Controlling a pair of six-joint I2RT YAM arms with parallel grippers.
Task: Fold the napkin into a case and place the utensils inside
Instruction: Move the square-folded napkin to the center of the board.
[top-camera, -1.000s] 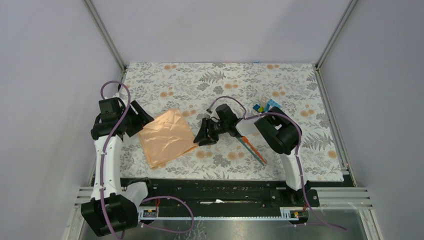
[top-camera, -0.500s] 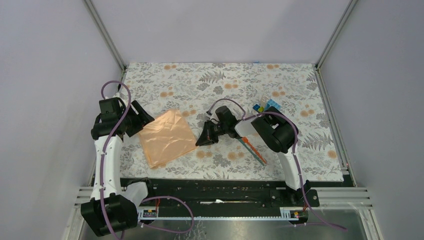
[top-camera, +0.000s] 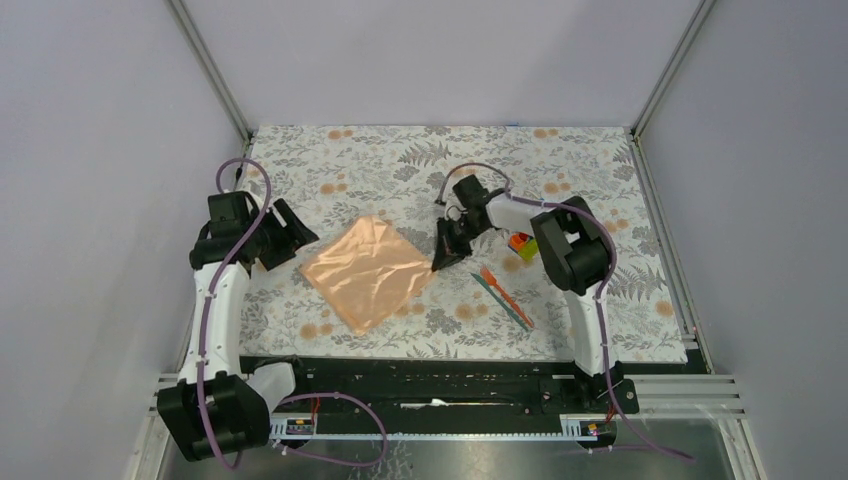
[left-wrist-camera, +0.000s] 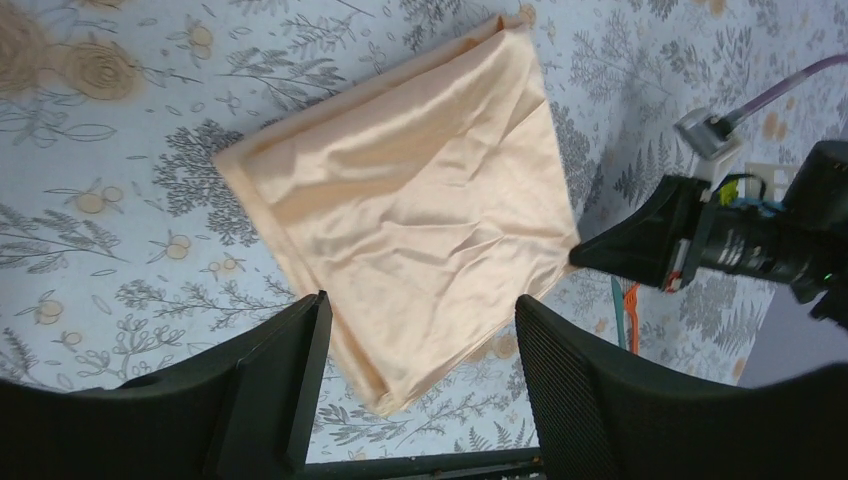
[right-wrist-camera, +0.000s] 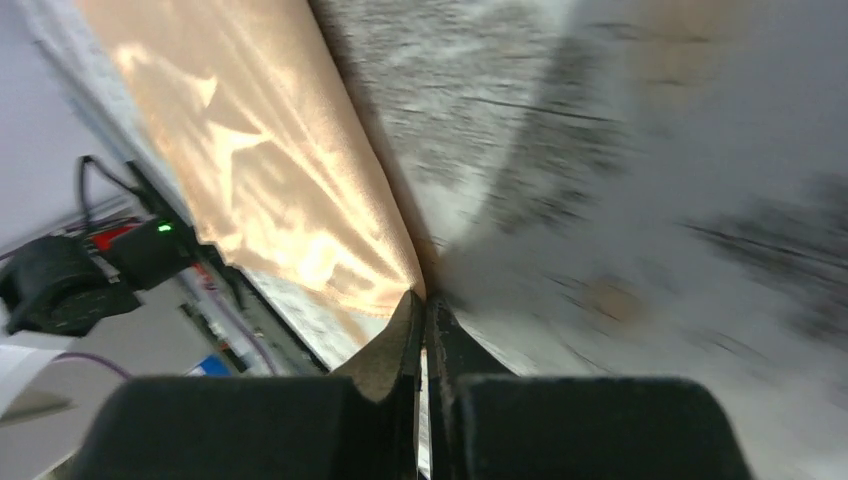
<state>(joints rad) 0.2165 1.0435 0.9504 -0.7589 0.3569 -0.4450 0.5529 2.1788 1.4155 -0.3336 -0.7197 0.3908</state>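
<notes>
- Napkin (top-camera: 368, 273) lies flat on the floral mat (top-camera: 400, 165), left of centre. It is a rough square turned corner-on like a diamond.
- Its peach satin is glossy, with soft shallow creases. A second layer of cloth peeks out along two of its edges in the left wrist view.
- Right tool (top-camera: 440, 262) is closed, its slim black fingers (right-wrist-camera: 465, 355) pressed together on the napkin's right corner, low at the mat. In the right wrist view the cloth's edge runs straight into the shut tips.
- Left tool (left-wrist-camera: 420, 305) is spread wide and holds nothing. Its broad black fingers (left-wrist-camera: 600, 380) have a fine meshed surface. It sits just beside the napkin's left corner, with the cloth visible between the fingers from the wrist.
- Utensils (top-camera: 503, 295) are two thin plastic sticks, one orange and one teal. They lie close together in a slanted line on the mat, to the right of the napkin and apart from it.
- Blocks (top-camera: 520, 243) form a small bright cluster near the right arm and are partly hidden by it.
</notes>
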